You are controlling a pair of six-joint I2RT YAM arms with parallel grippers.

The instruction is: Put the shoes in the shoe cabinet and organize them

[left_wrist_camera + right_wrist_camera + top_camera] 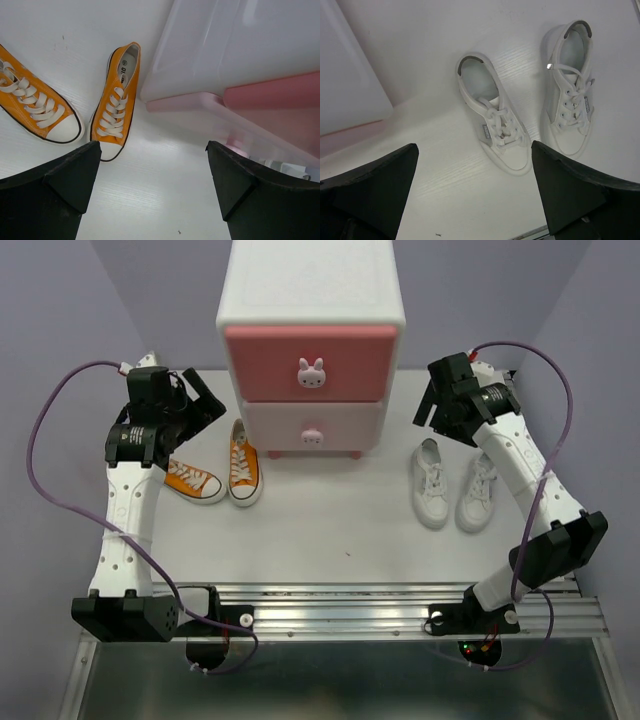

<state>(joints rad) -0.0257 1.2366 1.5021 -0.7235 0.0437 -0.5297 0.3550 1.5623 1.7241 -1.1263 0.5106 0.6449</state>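
Note:
The white shoe cabinet (311,290) stands at the back centre with both drawers shut: the salmon-pink drawer (310,362) above, the pale pink drawer (312,425) below, each with a bunny knob. Two orange sneakers (243,463) (193,481) lie left of it, also in the left wrist view (117,102) (37,107). Two white sneakers (430,483) (478,491) lie to its right, also in the right wrist view (497,122) (571,102). My left gripper (205,400) is open and empty above the orange pair. My right gripper (432,400) is open and empty above the white pair.
The white tabletop (330,530) ends at a metal rail (350,605) along the near edge. Purple cables (45,450) loop off both arms. Purple walls close in behind and at the sides.

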